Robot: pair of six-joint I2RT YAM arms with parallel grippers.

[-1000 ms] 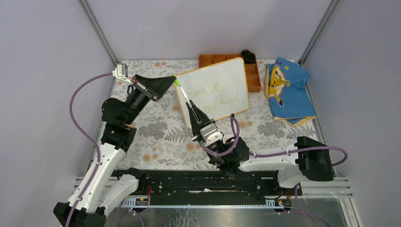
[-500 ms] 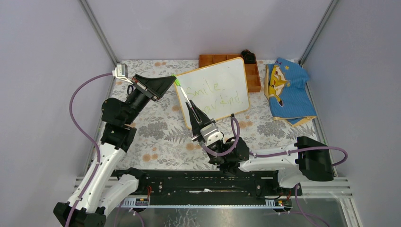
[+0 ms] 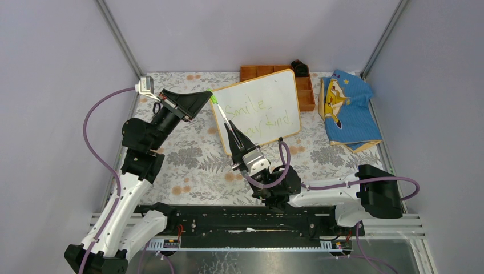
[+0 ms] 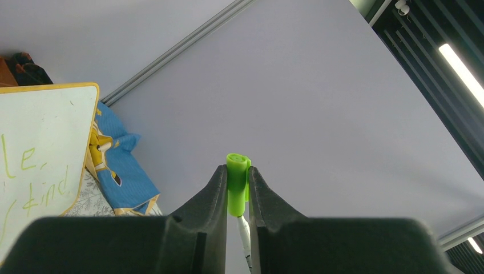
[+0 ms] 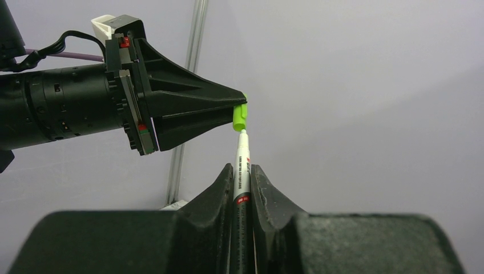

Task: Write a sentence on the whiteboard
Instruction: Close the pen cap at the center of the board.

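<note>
Floral surface (image 3: 194,161), whiteboard (image 3: 277,91) just past the right pincer (image 3: 230,127).
That pincer grips a marker (image 5: 242,165); the left pincer (image 3: 208,95) clamps a green cap (image 4: 237,184).

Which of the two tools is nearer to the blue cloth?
Right. The right tool, over the whiteboard, is left of the blue cloth; the left tool, at the board's far-left corner, is farther left.

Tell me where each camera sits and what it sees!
Top external: above and behind, looking down on the table and whiteboard; both arms show.
Left wrist: on the left gripper, looking past its fingers pinching the green cap toward the wall.
Right wrist: on the right gripper, looking along the marker at the left gripper.
All share the green cap.
</note>
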